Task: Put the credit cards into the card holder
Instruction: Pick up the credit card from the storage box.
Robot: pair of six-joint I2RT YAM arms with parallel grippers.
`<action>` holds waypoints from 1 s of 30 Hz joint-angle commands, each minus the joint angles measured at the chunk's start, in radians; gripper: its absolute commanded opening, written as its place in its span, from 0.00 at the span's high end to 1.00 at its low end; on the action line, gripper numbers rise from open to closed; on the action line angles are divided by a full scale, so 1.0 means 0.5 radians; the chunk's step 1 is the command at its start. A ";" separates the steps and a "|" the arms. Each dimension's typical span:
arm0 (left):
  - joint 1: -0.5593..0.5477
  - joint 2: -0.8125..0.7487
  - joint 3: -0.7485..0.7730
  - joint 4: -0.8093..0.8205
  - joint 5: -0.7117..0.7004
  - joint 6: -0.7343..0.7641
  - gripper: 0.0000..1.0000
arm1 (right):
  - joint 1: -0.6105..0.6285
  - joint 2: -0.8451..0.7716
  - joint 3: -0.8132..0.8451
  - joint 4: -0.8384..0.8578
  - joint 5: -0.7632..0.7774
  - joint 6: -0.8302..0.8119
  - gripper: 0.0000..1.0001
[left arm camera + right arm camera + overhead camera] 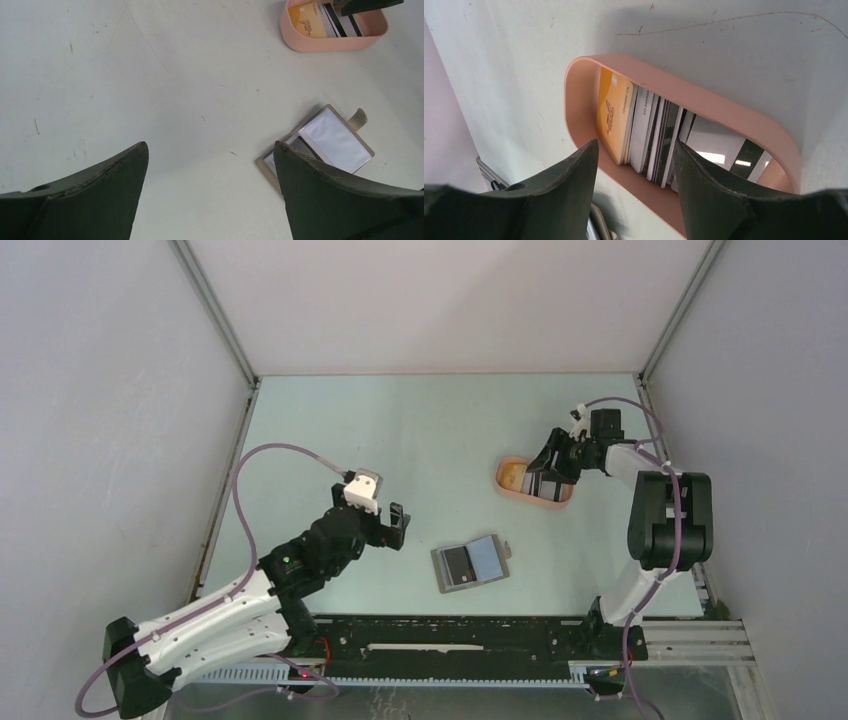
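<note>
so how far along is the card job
Done: card holder lies open. In hand: right fingers open above the peach tray, gripping nothing. To do: the orange card and other cards in the tray need slotting in.

Bright, even, diffuse light; soft shadows on the counter [400,430], white glare on the cards in the peach tray at four o'clock, right tool's fingers [559,200] slightly blurred

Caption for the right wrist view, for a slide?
Right gripper over the peach tray, jaws apart above a row of cards, orange card at one end.
</note>
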 commanded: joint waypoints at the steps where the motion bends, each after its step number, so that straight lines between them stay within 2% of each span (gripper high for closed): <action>1: 0.023 -0.019 -0.058 0.134 -0.017 -0.001 0.00 | -0.012 0.033 0.083 0.005 0.007 0.022 0.35; 14: 0.029 0.007 -0.101 0.192 0.035 -0.059 0.00 | -0.018 0.195 0.145 -0.036 -0.094 0.041 0.34; 20: 0.029 0.010 -0.111 0.204 0.049 -0.077 0.00 | -0.018 0.223 0.160 -0.022 -0.262 0.056 0.44; 30: 0.028 0.027 -0.113 0.226 0.079 -0.097 0.00 | -0.015 0.297 0.173 0.031 -0.458 0.125 0.45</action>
